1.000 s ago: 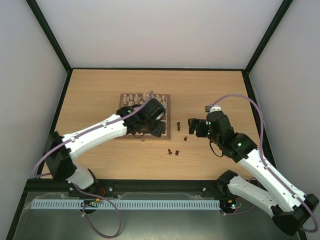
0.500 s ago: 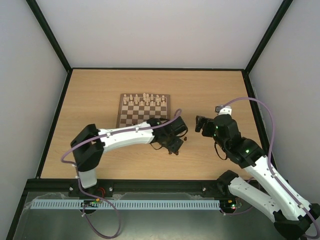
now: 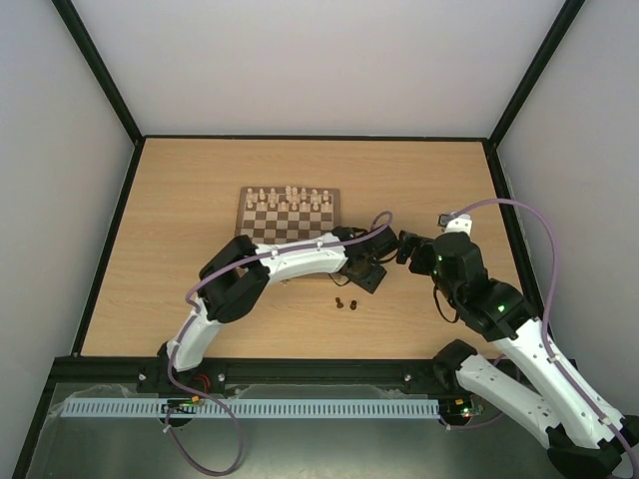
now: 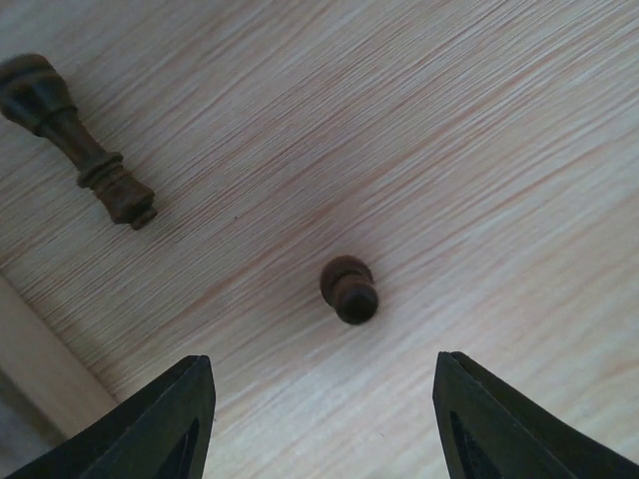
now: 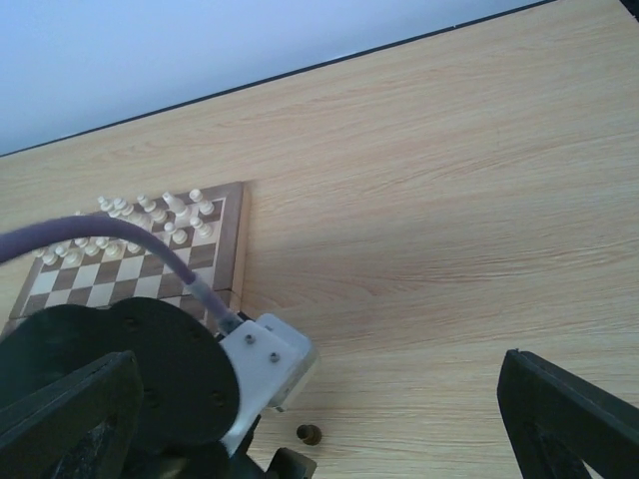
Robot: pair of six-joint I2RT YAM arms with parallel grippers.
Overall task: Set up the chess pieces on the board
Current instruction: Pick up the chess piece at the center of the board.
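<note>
The left tool [image 4: 321, 424] is open and holds nothing. 1 dark pawn [image 4: 349, 289] stands on the counter [image 4: 479, 150] just ahead of it, between its 2 fingers [image 4: 180, 419] but not touching them. Another dark piece [image 4: 75, 140] lies on its side further ahead, to the left. The right tool [image 5: 319, 399] is wide open and empty too. The board [image 5: 243, 249] sits ahead of it, to the left, with cream pieces [image 5: 150, 212] on its far rows.
</note>
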